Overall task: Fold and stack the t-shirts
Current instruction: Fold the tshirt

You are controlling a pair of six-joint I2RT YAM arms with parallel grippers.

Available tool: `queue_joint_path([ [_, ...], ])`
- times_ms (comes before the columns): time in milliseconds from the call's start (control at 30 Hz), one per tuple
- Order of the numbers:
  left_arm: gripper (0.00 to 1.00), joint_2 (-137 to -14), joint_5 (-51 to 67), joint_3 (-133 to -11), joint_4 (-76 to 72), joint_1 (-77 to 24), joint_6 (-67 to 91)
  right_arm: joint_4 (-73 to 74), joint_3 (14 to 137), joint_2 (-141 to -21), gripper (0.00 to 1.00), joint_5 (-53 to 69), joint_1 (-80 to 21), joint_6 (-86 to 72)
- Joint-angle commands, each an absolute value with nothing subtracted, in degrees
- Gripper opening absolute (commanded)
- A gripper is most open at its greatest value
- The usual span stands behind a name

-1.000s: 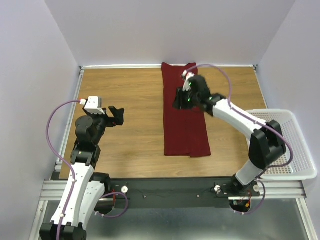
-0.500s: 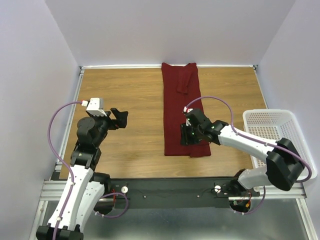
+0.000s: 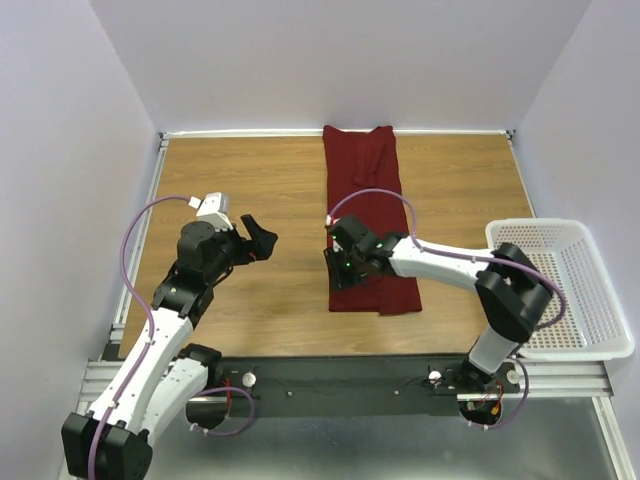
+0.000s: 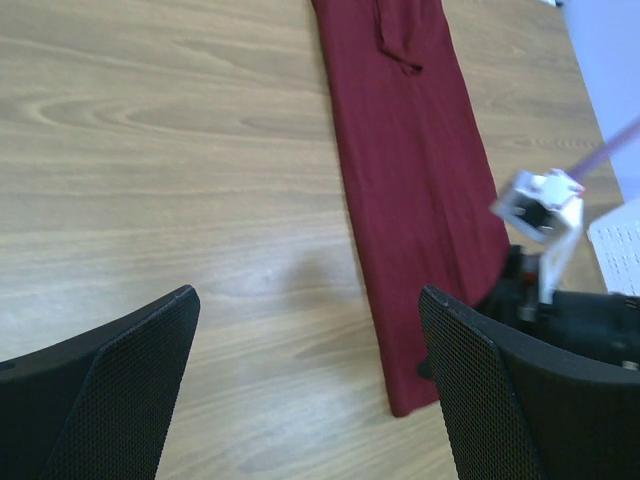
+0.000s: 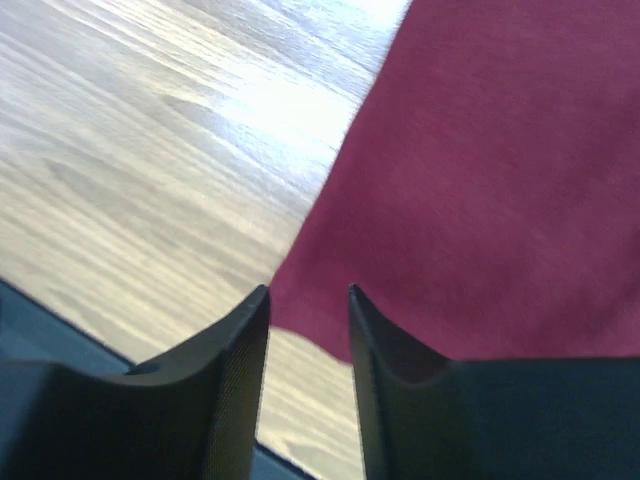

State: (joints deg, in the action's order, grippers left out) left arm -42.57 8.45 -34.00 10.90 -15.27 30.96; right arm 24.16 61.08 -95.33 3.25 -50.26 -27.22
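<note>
Wood-grain desk (image 3: 250,190) between pale walls carries one maroon t-shirt (image 3: 365,195), laid as a long narrow strip from the far edge toward the near one. The cloth looks soft, light and limp, so it should drape and slide. A near corner, pinched through every layer, seems the best hold. The right tool (image 3: 336,274) sits over the shirt's near-left corner, fingers barely parted and gripping nothing visible. The left tool (image 3: 266,240) hangs spread wide, left of the shirt. How many layers the strip has cannot be made out, and the arm hides part of that corner.
</note>
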Motion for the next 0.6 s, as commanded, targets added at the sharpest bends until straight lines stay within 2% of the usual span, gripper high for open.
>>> queue_joint_path([
  [0,0.98,-44.29,9.75,-34.63,12.39,-17.93,33.92,23.99,63.63,-100.45,0.41,5.36,-52.47,-28.21],
  [367,0.97,-48.42,8.26,-35.51,13.97,-20.65,33.92,24.96,64.51,-108.63,0.37,12.82,-57.65,-29.97],
  [567,0.95,-49.66,9.32,-35.59,15.64,-21.97,34.89,28.21,67.32,-107.42,0.37,16.26,-60.03,-28.65],
])
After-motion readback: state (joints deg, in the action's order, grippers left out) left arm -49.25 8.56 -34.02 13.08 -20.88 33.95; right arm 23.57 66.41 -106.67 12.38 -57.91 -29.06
